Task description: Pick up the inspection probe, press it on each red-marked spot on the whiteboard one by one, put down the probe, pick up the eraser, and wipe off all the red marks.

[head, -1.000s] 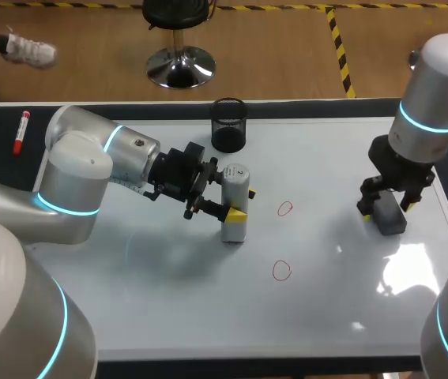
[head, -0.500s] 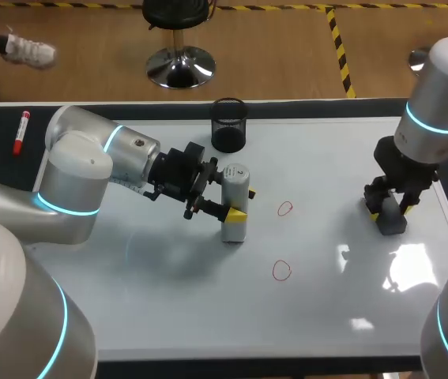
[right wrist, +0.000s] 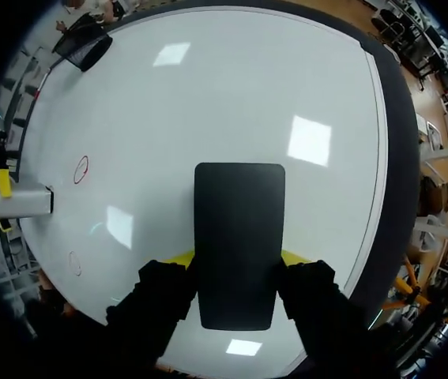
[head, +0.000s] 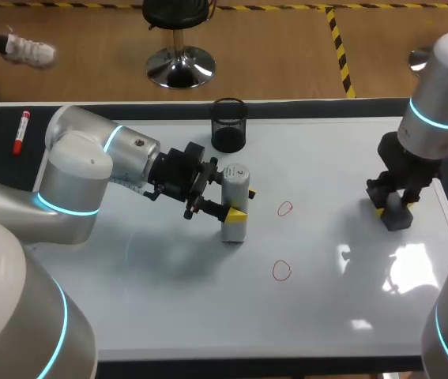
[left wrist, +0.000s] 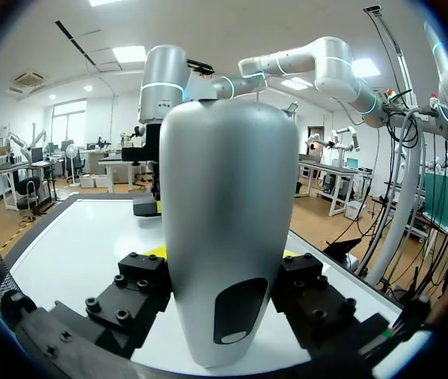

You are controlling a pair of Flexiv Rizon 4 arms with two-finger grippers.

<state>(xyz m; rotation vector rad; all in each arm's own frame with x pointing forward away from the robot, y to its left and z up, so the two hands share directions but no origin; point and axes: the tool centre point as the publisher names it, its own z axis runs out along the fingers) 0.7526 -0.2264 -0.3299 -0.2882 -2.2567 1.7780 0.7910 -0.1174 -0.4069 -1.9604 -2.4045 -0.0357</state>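
The left arm (head: 97, 170) lies low across the left part of the board (head: 168, 308) and blocks any way in from that side. The left gripper (head: 242, 204) clamps the upright probe (head: 234, 207), which stands as a post near the board's middle. A mesh cup (head: 228, 125) stands behind it at the far edge, with a narrow gap between the two. From the probe to the eraser (head: 396, 215), which the right gripper (head: 395, 207) grips on both sides near the right edge, runs a wide stretch of bare board bearing only two flat red marks (head: 285, 208). The near strip of the board is bare too.
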